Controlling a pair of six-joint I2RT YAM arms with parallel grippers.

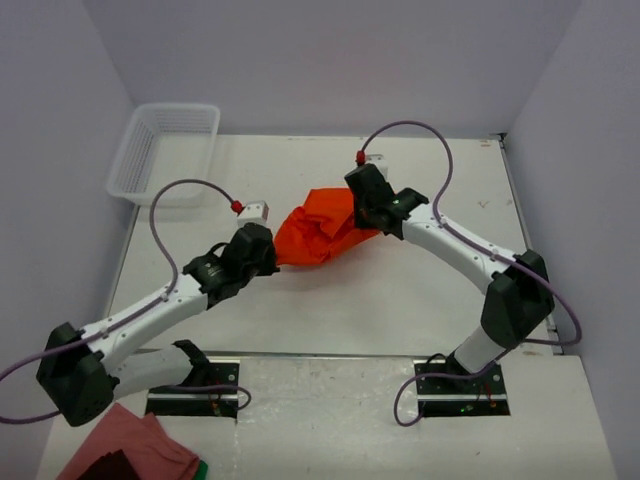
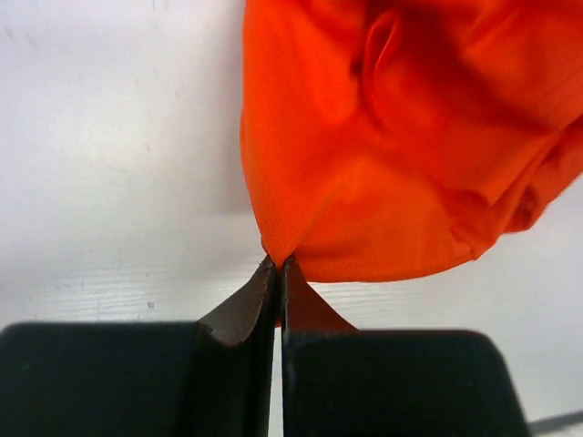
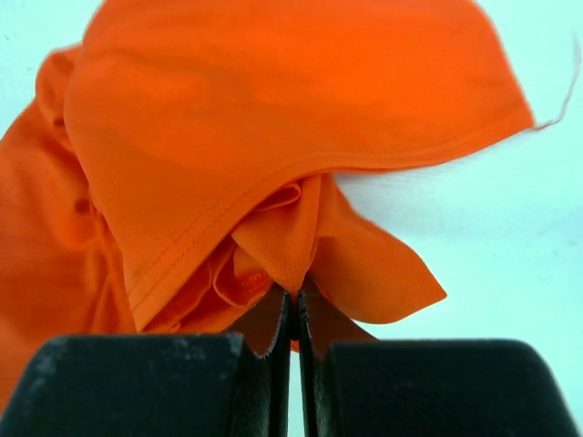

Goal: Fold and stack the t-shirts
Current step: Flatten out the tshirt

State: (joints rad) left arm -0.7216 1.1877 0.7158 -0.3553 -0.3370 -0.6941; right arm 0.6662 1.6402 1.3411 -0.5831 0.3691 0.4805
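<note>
Two grips set: left hand (image 2: 278, 266) & right hand (image 3: 294, 296) each clamped tight on an edge of the crumpled t-shirt (image 1: 322, 232), mid tabletop (image 1: 400, 310). Step prob. opening it flat; next needs pulling apart w/o slip.

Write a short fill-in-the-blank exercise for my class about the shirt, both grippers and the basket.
The crumpled t-shirt is coloured ____.
The left gripper and right gripper are both ____ on its fabric.
On the table, the white basket stands at the far ____ corner.
Missing words: orange; shut; left.
</note>
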